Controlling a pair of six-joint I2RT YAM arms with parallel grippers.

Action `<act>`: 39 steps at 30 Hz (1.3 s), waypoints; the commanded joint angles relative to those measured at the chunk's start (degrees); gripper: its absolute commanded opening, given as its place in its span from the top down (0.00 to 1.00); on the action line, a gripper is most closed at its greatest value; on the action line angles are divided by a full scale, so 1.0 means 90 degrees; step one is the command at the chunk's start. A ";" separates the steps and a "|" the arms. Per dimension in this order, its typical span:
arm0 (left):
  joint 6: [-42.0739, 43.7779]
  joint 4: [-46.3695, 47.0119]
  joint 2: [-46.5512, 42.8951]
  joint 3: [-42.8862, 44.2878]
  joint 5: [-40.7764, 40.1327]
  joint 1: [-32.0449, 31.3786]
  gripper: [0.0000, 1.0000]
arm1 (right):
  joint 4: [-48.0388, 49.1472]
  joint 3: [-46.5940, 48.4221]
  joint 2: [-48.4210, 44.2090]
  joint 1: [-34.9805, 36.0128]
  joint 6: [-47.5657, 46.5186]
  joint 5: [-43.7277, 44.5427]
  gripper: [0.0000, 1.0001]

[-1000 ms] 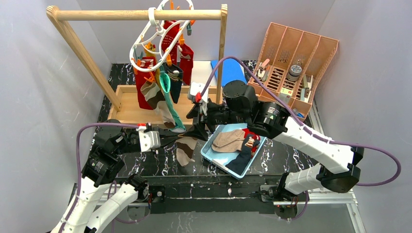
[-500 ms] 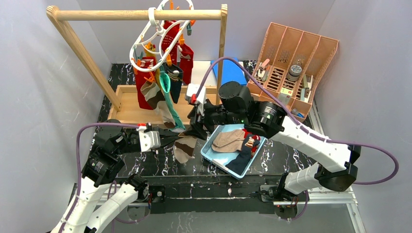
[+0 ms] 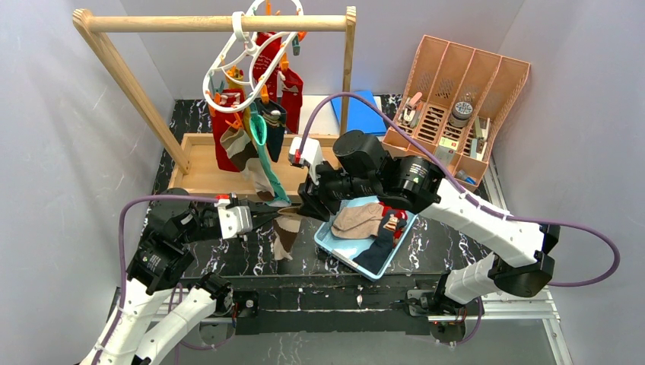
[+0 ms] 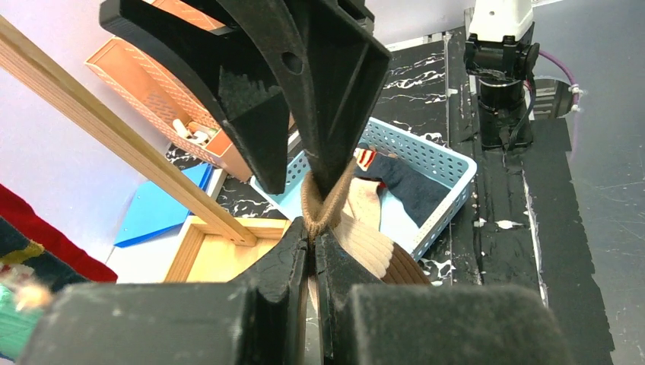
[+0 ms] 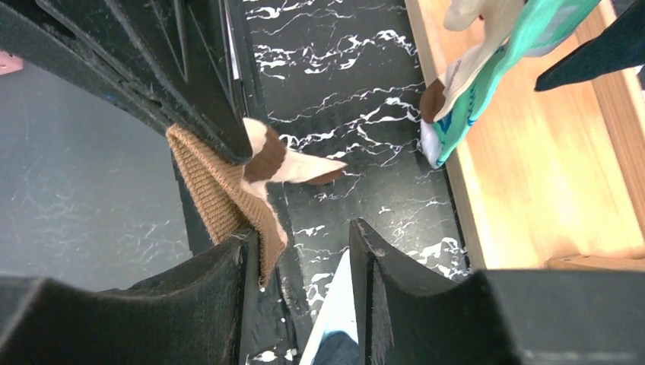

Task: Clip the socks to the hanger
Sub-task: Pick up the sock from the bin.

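Sock (image 3: pixel 287 232), brown and beige, pinched tight at its ribbed cuff by left gripper (image 3: pixel 275 216), dangling above near-centre table (image 3: pixel 243 262), just left of blue basket (image 3: pixel 325 237). Right gripper (image 5: pixel 303 237) with jaws apart, 1 finger touching cuff, nothing clamped. Soft, light, floppy; probably prone to sag and fold. Best taken at thick ribbed cuff, both layers together, 1 edge left free for clipping. Hanger (image 3: pixel 228 57) near middle of wooden rail (image 3: pixel 190 23), several socks (image 3: pixel 224 144) already clipped.
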 commanded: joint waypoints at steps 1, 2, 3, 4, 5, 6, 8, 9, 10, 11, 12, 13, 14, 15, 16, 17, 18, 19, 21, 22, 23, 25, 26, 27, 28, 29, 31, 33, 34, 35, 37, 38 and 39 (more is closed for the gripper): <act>0.0157 -0.0021 -0.0038 0.0141 -0.0093 -0.0039 1.00 | -0.0396 0.0309 -0.0088 0.0043 0.0286 -0.0137 0.48; 0.0160 -0.0023 -0.0030 0.0151 -0.0064 -0.0039 1.00 | -0.0420 0.0332 -0.0072 0.0043 0.0292 -0.0119 0.48; 0.0165 -0.0017 -0.0021 0.0157 -0.0048 -0.0039 1.00 | -0.0455 0.0369 -0.0048 0.0043 0.0466 -0.0106 0.48; 0.0168 -0.0022 -0.0010 0.0164 -0.0033 -0.0039 1.00 | -0.0473 0.0406 -0.0010 0.0043 0.0575 -0.0113 0.50; 0.0170 -0.0007 -0.0001 0.0160 -0.0021 -0.0039 1.00 | -0.0479 0.0438 0.0047 0.0043 0.0668 -0.0146 0.53; 0.0170 0.0002 0.0011 0.0158 -0.0014 -0.0039 1.00 | -0.0488 0.0491 0.0086 0.0043 0.0754 -0.0203 0.59; 0.0161 0.0015 0.0027 0.0141 0.0012 -0.0039 1.00 | -0.0507 0.0609 0.0186 0.0043 0.0898 -0.0347 0.70; 0.0148 0.0044 0.0041 0.0124 0.0033 -0.0039 1.00 | -0.0504 0.0652 0.0220 0.0043 0.0937 -0.0430 0.76; 0.0129 0.0081 0.0057 0.0114 0.0054 -0.0039 1.00 | -0.0484 0.0691 0.0263 0.0043 0.0982 -0.0498 0.82; 0.0102 0.0125 0.0084 0.0104 0.0076 -0.0039 1.00 | -0.0459 0.0730 0.0286 0.0040 0.1015 -0.0595 0.89; 0.0067 0.0173 0.0100 0.0086 0.0090 -0.0037 1.00 | -0.0426 0.0761 0.0309 0.0042 0.1049 -0.0697 0.94; 0.0021 0.0243 0.0123 0.0076 0.0090 -0.0038 1.00 | -0.0380 0.0784 0.0324 0.0043 0.1095 -0.0778 0.99; -0.0033 0.0330 0.0150 0.0052 0.0076 -0.0039 1.00 | -0.0336 0.0803 0.0343 0.0051 0.1131 -0.0855 0.99; -0.0101 0.0412 0.0180 0.0038 0.0046 -0.0039 1.00 | -0.0291 0.0804 0.0346 0.0053 0.1148 -0.0927 0.99; -0.0189 0.0511 0.0206 0.0004 0.0002 -0.0039 1.00 | -0.0218 0.0793 0.0347 0.0055 0.1194 -0.0929 0.99; -0.0275 0.0606 0.0243 -0.0019 -0.0073 -0.0039 1.00 | -0.0199 0.0791 0.0347 0.0061 0.1233 -0.0893 0.99; -0.0365 0.0708 0.0258 -0.0044 -0.0150 -0.0039 0.96 | -0.0196 0.0790 0.0347 0.0062 0.1252 -0.0865 0.99; -0.0454 0.0786 0.0285 -0.0063 -0.0235 -0.0039 0.89 | -0.0180 0.0765 0.0341 0.0060 0.1275 -0.0804 0.99; -0.0666 0.0928 0.0296 -0.0107 -0.0512 -0.0039 0.66 | -0.0172 0.0708 0.0310 0.0056 0.1324 -0.0592 0.99; -0.0775 0.0968 0.0289 -0.0122 -0.0731 -0.0039 0.55 | -0.0135 0.0643 0.0265 0.0061 0.1327 -0.0451 0.99; -0.0894 0.0973 0.0263 -0.0134 -0.0975 -0.0039 0.38 | -0.0061 0.0544 0.0156 0.0062 0.1380 -0.0237 0.99; -0.1183 0.0934 0.0201 -0.0155 -0.1440 -0.0039 0.02 | 0.0180 0.0267 -0.0082 0.0057 0.1471 0.0334 0.99; -0.1321 0.0892 0.0156 -0.0160 -0.1653 -0.0039 0.02 | 0.0289 0.0125 -0.0205 0.0061 0.1508 0.0665 0.99; -0.1474 0.0841 0.0098 -0.0169 -0.1894 -0.0039 0.02 | 0.0378 0.0016 -0.0298 0.0056 0.1574 0.0993 0.99; -0.1665 0.0798 0.0044 -0.0187 -0.2237 -0.0039 0.02 | 0.0413 -0.0057 -0.0366 0.0060 0.1637 0.1374 0.99; -0.1961 0.0777 -0.0013 -0.0210 -0.2498 -0.0039 0.02 | 0.0427 -0.0109 -0.0403 0.0062 0.1692 0.1779 0.99; -0.2650 0.0753 -0.0102 -0.0222 -0.2994 -0.0039 0.02 | 0.0405 -0.0178 -0.0427 0.0060 0.1867 0.2504 0.99; -0.3628 0.0833 -0.0180 -0.0249 -0.3370 -0.0039 0.02 | 0.0367 -0.0213 -0.0393 0.0062 0.2070 0.3096 0.99; -0.4232 0.0983 -0.0227 -0.0314 -0.3562 -0.0039 0.02 | 0.0350 -0.0236 -0.0377 0.0060 0.2158 0.3388 0.99; -0.4902 0.1130 -0.0280 -0.0383 -0.3825 -0.0039 0.02 | 0.0386 -0.0265 -0.0359 0.0054 0.2255 0.3605 0.99; -0.6268 0.1405 -0.0406 -0.0603 -0.4310 -0.0039 0.02 | 0.0526 -0.0360 -0.0369 0.0060 0.2375 0.3912 0.99; -0.6875 0.1501 -0.0457 -0.0704 -0.4582 -0.0039 0.02 | 0.0620 -0.0420 -0.0384 0.0062 0.2446 0.4094 0.99; -0.7555 0.1469 -0.0546 -0.0792 -0.4862 -0.0039 0.02 | 0.0677 -0.0488 -0.0390 0.0062 0.2556 0.4296 0.99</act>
